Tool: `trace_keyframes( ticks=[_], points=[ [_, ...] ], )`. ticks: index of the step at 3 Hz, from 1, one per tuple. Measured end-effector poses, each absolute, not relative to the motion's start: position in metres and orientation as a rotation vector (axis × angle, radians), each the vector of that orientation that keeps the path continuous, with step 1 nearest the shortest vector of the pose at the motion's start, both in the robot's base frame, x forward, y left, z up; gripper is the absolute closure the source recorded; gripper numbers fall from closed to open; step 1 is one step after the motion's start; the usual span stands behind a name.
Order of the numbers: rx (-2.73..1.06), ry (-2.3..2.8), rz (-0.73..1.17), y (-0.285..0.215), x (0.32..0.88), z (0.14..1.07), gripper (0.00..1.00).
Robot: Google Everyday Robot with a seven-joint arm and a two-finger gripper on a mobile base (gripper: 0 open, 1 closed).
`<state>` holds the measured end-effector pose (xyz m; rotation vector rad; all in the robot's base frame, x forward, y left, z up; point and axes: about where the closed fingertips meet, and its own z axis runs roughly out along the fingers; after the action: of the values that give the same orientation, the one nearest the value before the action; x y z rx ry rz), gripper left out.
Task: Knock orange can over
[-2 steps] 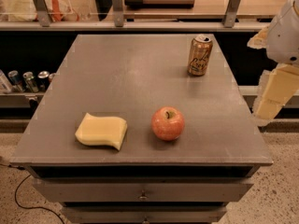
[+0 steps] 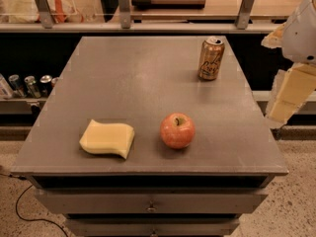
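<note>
Although a moment has passed since the earlier frame, nothing on the flat grey desk has visibly shifted: the round red apple and the wavy yellow sponge lie near the front edge as before. The small orange-gold aluminium can, with its silver top and dark script lettering, stands upright on the far right part of the desk. Beyond the desk's right edge, the cream-coloured claw hangs below the white arm, apart from the can and touching nothing on the desk; how wide it stands I cannot tell.
</note>
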<state>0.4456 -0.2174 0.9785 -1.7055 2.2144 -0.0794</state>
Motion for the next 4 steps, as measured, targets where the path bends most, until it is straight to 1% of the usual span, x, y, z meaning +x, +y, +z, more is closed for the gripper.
trace_keyframes(
  ticks=[2,3,4],
  points=[
    [-1.532,2.100,0.082,-0.226,0.498,0.975,0.00],
    [-1.387,2.092,0.118,-0.237,0.525,0.972,0.00],
    [-1.373,2.085,0.116,-0.236,0.529,0.972,0.00]
  ],
)
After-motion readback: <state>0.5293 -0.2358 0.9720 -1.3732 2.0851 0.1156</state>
